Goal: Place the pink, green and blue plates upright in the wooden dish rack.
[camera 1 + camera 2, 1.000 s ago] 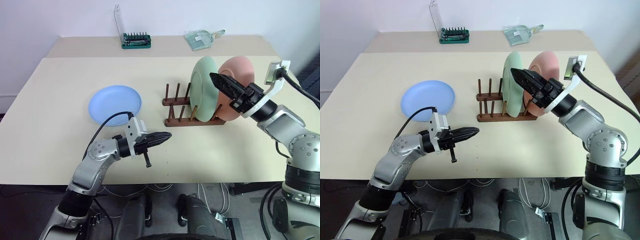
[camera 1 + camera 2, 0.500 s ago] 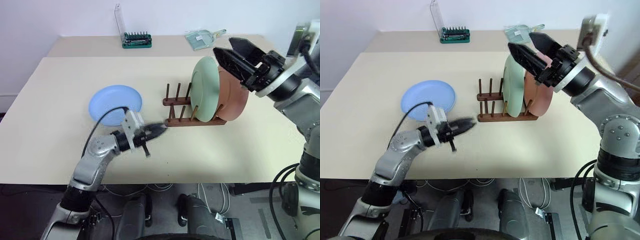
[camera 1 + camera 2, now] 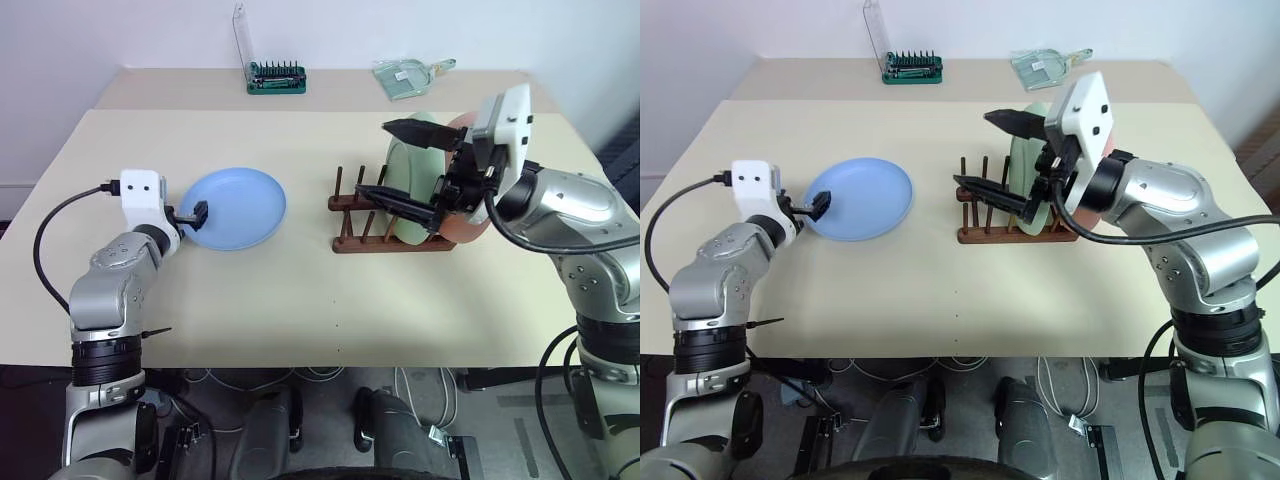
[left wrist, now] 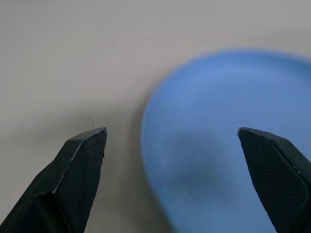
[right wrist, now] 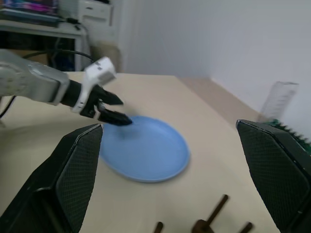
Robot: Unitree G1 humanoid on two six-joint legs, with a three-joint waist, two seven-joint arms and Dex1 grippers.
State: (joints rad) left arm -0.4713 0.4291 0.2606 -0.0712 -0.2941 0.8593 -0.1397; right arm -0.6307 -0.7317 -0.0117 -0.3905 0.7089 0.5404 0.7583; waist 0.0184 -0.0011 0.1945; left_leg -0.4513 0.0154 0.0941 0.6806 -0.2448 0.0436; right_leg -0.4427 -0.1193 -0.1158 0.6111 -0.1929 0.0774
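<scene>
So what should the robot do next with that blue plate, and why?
Probably ease the left tool forward so its open fingers straddle the near rim of the blue plate, then close. The plate lies flat on the table, while the green plate and pink plate already stand in the wooden dish rack, whose left pegs are free. The right tool hangs open by the rack.
</scene>
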